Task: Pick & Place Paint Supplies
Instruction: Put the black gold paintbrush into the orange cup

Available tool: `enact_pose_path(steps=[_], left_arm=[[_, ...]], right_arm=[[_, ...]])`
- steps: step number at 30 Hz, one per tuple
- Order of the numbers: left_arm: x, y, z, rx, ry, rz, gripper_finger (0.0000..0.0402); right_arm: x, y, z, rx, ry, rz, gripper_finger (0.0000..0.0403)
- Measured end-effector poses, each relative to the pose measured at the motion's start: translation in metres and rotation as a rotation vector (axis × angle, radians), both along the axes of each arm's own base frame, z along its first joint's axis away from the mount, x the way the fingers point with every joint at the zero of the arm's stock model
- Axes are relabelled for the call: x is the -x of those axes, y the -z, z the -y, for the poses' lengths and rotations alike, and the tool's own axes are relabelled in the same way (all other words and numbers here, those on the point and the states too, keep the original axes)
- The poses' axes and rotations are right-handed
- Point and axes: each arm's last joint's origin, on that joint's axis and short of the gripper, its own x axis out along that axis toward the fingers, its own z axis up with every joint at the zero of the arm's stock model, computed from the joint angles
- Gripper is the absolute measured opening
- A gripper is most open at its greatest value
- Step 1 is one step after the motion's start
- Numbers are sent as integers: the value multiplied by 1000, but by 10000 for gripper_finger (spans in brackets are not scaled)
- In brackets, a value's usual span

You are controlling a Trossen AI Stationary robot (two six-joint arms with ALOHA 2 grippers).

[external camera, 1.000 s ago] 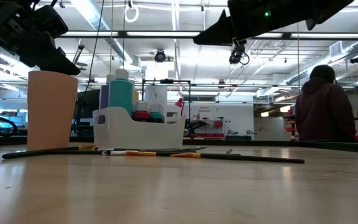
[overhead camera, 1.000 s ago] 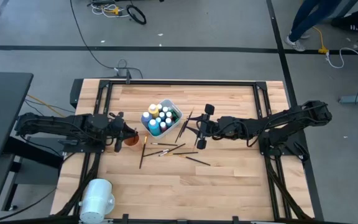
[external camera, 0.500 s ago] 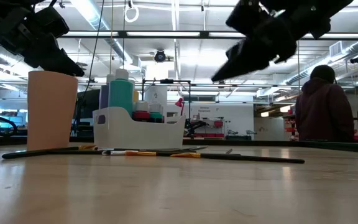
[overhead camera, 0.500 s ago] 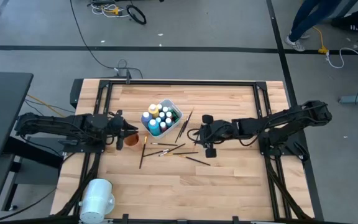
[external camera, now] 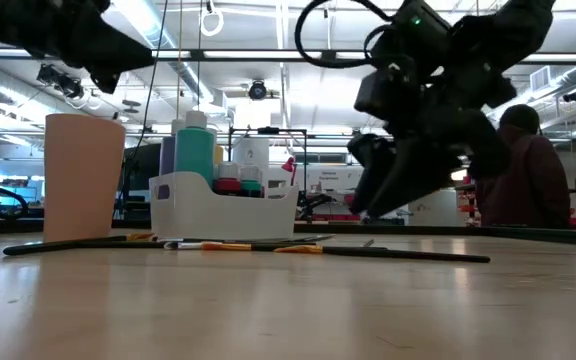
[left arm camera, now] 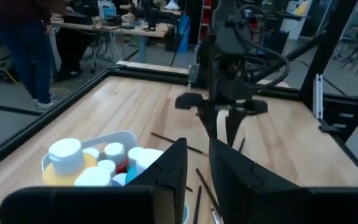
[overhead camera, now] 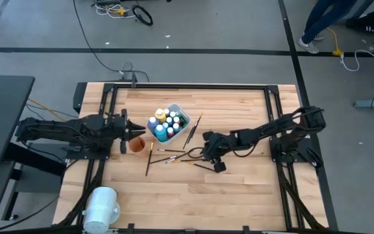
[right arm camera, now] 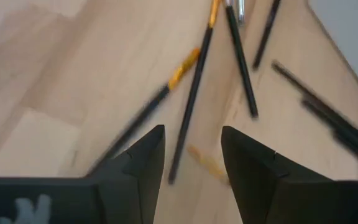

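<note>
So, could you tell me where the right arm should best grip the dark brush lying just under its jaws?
Grip the brush on its thin dark handle, near mid-length, coming straight down from above. It lies flat on the table, and the open right gripper already straddles it; I would turn the jaws square across the handle before closing.

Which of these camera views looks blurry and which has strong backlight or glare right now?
Right wrist view: the thin dark-handled brushes on the wooden table are smeared by motion blur past the open right gripper. Low view: bright ceiling lights backlight the scene, leaving the arms as dark silhouettes. High view: evenly lit and sharp. Left wrist view: the left gripper close up looks soft.
</note>
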Motion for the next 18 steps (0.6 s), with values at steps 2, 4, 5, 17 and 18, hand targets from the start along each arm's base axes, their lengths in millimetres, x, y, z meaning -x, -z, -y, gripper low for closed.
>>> enact_pose_path(steps=[2,4,5,17,18], left_arm=[[0,0,0,-2,-10,-2,77],[0,-1,-1,-3,-21,-2,77],[0,-1,-1,-4,-24,-2,77],[0,-1,-1,-6,-48,-5,77],[0,-1,-1,1,-49,-4,77]], right_arm=[[-3,0,-1,-32,-8,29,164],[-7,-1,-2,-77,15,67,164],[-9,-2,-2,-102,34,82,164],[-18,-11,-27,-229,174,170,143],[-22,-13,-31,-235,192,178,139]])
